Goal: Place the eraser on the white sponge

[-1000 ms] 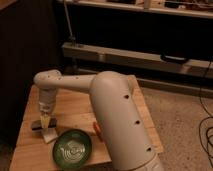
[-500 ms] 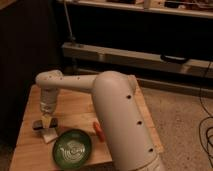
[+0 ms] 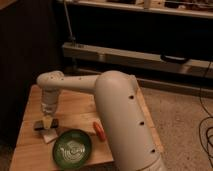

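Note:
The eraser (image 3: 45, 125) is a small dark flat bar at the left of the wooden table (image 3: 80, 107). The white sponge (image 3: 50, 135) is a pale block just in front of it, touching or nearly touching it. My gripper (image 3: 47, 120) points down at a slant over the middle of the eraser, its tips at the bar. Whether the eraser rests on the table or is lifted off it does not show. My arm's large white link (image 3: 122, 120) covers the right part of the table.
A round green bowl (image 3: 73, 147) stands at the front of the table, right of the sponge. A small orange-red object (image 3: 99, 130) lies beside the bowl near my arm. A dark shelf unit (image 3: 150, 55) stands behind the table.
My gripper has moved slightly right. The eraser has moved with it; the sponge and bowl show no clear movement.

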You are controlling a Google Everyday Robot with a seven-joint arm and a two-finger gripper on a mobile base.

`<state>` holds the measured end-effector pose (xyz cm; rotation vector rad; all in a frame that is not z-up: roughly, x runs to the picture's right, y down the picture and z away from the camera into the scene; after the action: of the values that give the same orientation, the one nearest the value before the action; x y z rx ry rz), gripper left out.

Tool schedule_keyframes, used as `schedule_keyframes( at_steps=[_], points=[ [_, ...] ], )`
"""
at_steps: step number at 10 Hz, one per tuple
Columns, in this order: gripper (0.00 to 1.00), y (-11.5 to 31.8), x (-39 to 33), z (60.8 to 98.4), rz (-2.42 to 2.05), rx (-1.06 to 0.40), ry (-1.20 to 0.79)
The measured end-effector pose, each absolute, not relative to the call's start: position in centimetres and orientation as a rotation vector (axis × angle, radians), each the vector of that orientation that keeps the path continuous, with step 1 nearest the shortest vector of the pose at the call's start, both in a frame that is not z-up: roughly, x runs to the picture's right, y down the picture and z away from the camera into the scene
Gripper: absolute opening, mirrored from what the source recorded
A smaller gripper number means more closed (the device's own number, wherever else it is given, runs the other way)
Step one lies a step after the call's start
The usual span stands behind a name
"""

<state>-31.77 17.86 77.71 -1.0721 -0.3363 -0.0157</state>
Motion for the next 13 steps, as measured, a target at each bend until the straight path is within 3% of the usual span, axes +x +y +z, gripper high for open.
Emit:
schedule_keyframes(
  at_steps=[2,5,11,13],
  points=[
    [0.39,17.68,-31.23,77.88,-0.009,-1.07,-0.333],
    [0.63,18.01,-31.27,77.86,-0.014,-1.069,-0.333],
    [0.65,18.16,-31.13,77.76,-0.012,-1.067,-0.333],
    [0.74,18.21,-31.15,77.72,-0.013,-1.066,-0.334]
  ],
)
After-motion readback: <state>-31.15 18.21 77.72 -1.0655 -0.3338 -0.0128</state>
